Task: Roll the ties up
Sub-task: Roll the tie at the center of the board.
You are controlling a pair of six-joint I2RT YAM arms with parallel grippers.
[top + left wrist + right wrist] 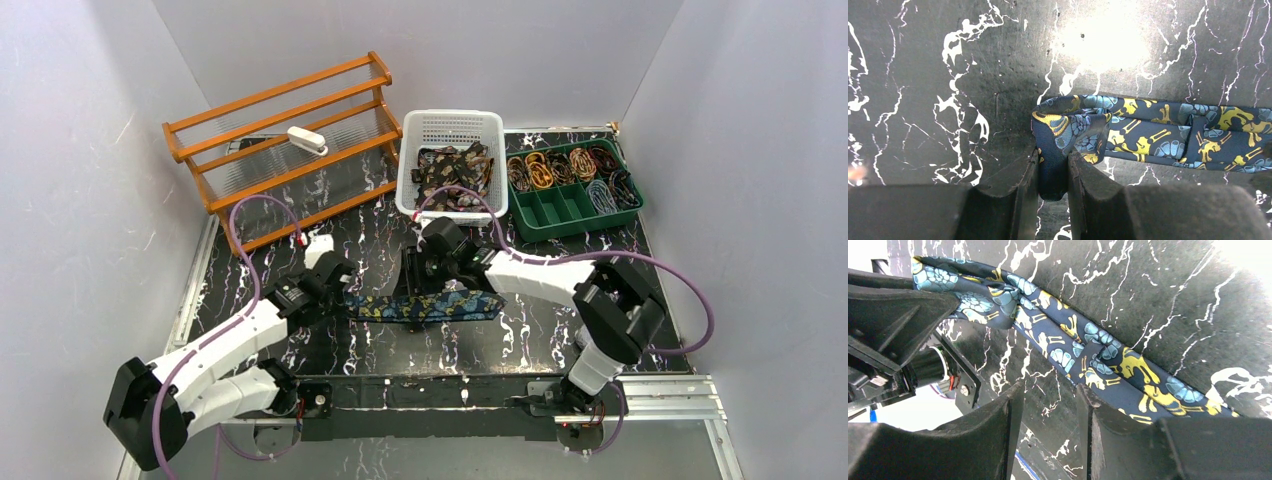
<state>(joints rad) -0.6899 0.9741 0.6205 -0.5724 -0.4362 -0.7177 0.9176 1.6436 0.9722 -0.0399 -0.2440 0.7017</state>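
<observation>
Fabric of the blue paisley tie [425,306] lies stretched flat along the dark marbled counter [540,335]. We see our left fingers [1015,192] clamped on its folded end, while our right fingers [998,430] stand apart, tips just beside the tie's flat length, gripping nothing.

Got white shells on left arm [225,345] and right arm [540,272], chunky black joints, thin purple cables [262,205] looping off both, matte black wedge end effector fingers [1008,195].
</observation>
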